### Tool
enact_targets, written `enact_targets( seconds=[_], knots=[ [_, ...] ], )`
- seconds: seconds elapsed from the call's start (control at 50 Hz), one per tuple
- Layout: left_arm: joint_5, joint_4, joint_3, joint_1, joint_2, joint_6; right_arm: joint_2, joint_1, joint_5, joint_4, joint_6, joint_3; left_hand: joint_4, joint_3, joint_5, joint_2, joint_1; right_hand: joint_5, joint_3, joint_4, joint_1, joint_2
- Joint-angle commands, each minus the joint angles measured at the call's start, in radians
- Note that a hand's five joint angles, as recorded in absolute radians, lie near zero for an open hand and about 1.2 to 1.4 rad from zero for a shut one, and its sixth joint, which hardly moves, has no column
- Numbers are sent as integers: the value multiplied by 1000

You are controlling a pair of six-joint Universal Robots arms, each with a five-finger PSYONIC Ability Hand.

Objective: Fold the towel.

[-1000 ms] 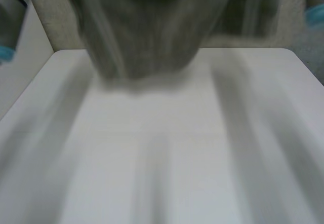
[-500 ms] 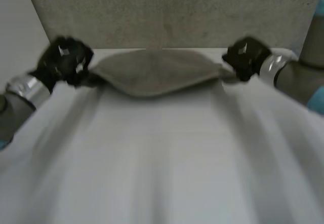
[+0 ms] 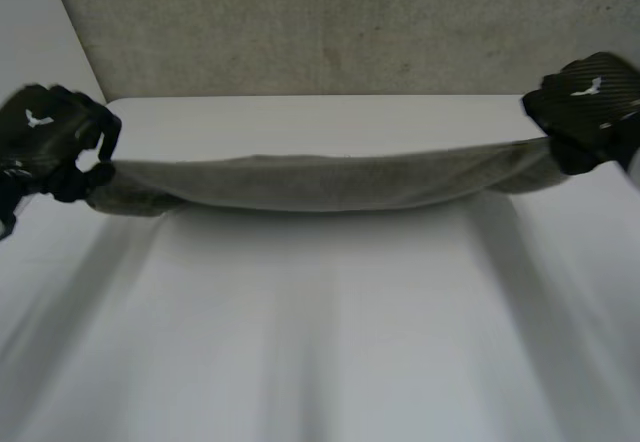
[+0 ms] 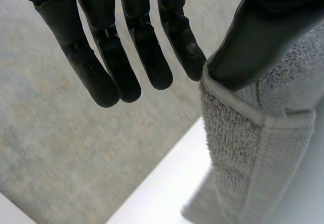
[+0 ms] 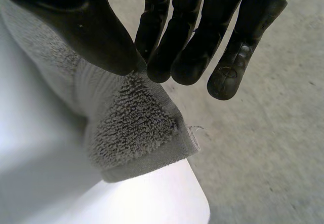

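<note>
A grey terry-cloth towel point(image 3: 330, 184) hangs stretched in a long band between the two hands, over the far part of the white table point(image 3: 330, 342), its middle sagging slightly. Whether its lower edge touches the table cannot be told.

The left hand point(image 3: 55, 137) holds one end. In the left wrist view its thumb point(image 4: 258, 36) pinches the hemmed edge against the nearest of the fingers point(image 4: 119, 67), while the others hang straight, slightly spread and off the cloth.

The right hand point(image 3: 588, 110) holds the other end. In the right wrist view its thumb point(image 5: 91, 26) presses a hemmed corner against fingers point(image 5: 190, 46) that are close together and nearly straight.

A grey speckled floor point(image 3: 330, 22) lies beyond the table's far edge.
</note>
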Motion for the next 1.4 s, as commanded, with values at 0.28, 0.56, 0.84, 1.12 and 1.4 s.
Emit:
enact_targets(
  seconds=[0.28,0.56,0.84,1.12,1.4],
  knots=[
    [-157,69,299,-208,-522,-124,541,78,76,185,-167,-380,43,13,26,36,40,52,50,61,70,55],
    [-352,-126,853,-323,-968,45,943,148,199,103,-144,-946,43,13,26,36,40,52,50,61,70,55],
    [-473,-155,1187,-340,-1178,54,1223,153,259,76,-149,-1326,43,13,26,36,40,52,50,61,70,55],
    [-484,-155,1220,-369,-1215,71,1249,161,267,61,-126,-1351,-940,-970,-957,-947,-943,-1169,-1171,-1161,-1152,-1167],
    [-502,-105,838,-372,-780,-55,872,148,197,326,345,-1159,-1037,-1067,-1054,-1044,-1040,-1169,-1171,-1161,-1152,-1167]
  ],
)
